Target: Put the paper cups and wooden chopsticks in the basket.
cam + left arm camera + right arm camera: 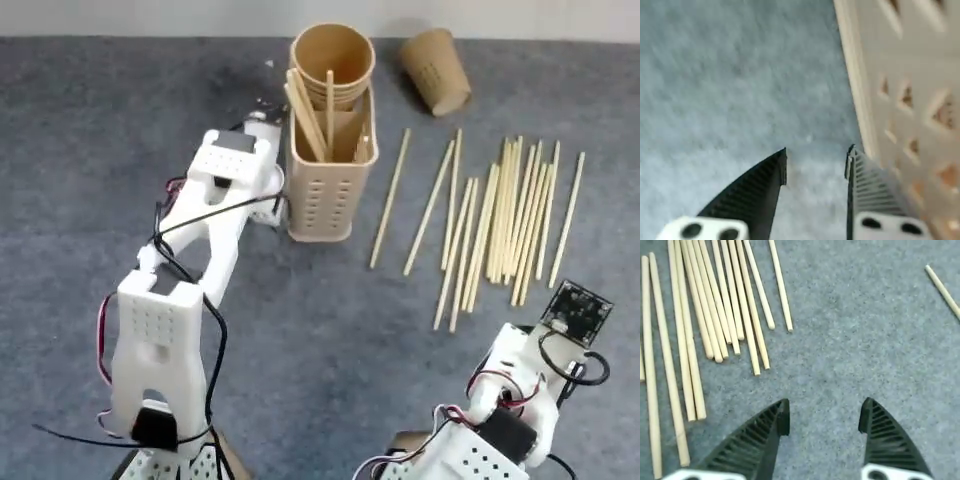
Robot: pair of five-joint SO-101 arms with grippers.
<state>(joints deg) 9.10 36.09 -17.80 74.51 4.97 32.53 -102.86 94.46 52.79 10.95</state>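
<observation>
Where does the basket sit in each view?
High view: basket upright, top centre.
Left wrist view: the basket, perforated, beside the open left pincer.
Right wrist view: loose chopsticks ahead of the right pincer.
Shared landmark: the grey carpet.

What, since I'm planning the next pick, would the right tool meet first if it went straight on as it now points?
Probably the bare grey mat. The open right tool points at it just short of the loose chopsticks, whose ends lie off its line. Depth is hard to judge.
</observation>
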